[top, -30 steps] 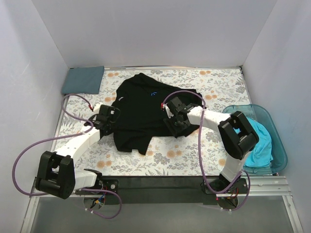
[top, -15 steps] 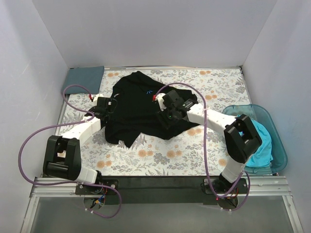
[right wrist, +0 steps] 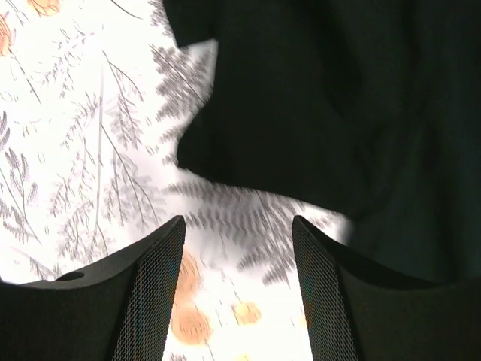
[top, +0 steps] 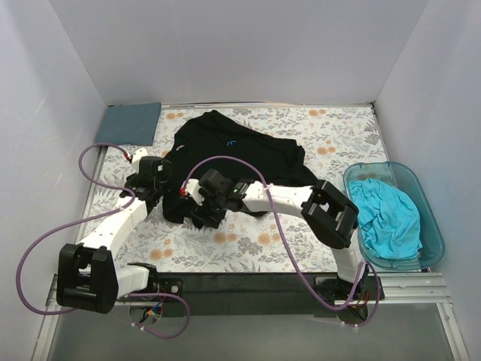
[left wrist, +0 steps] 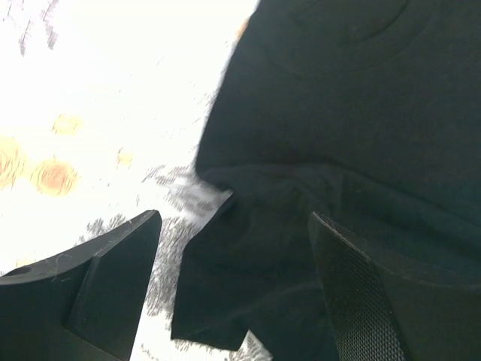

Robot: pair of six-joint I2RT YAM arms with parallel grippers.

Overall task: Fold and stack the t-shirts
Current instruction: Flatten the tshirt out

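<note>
The black t-shirt (top: 248,154) lies rumpled on the tabletop (top: 263,244), in its middle and toward the far side. It is spread unevenly, with a small light mark on its upper part. Its near-left edge is bunched into loose folds and ragged corners.

The left pincer (top: 156,183) sits at the shirt's left edge with its jaws released and wide apart. In its wrist view the left pincer (left wrist: 233,226) holds nothing. The dark cloth (left wrist: 338,113) lies beneath and ahead of the gap, with a folded corner showing between the two fingers. Whether a finger touches the cloth cannot be told.

The right pincer (top: 201,210) reaches across from the right to the shirt's near-left hem, and its jaws are also released, partly spread. From its wrist the right pincer (right wrist: 237,226) grips nothing. Bare floral print shows between its fingers, and the black hem (right wrist: 316,98) lies just ahead of them.

There are three t-shirts, two pincers and one tub. The slate blue-grey t-shirt (top: 129,122) lies folded flat at the far-left corner, well apart from the black one. The turquoise t-shirt (top: 387,218) is crumpled inside the translucent teal tub (top: 398,167) at the right edge. A white floral cloth (top: 342,135) covers the tabletop under all of it.
</note>
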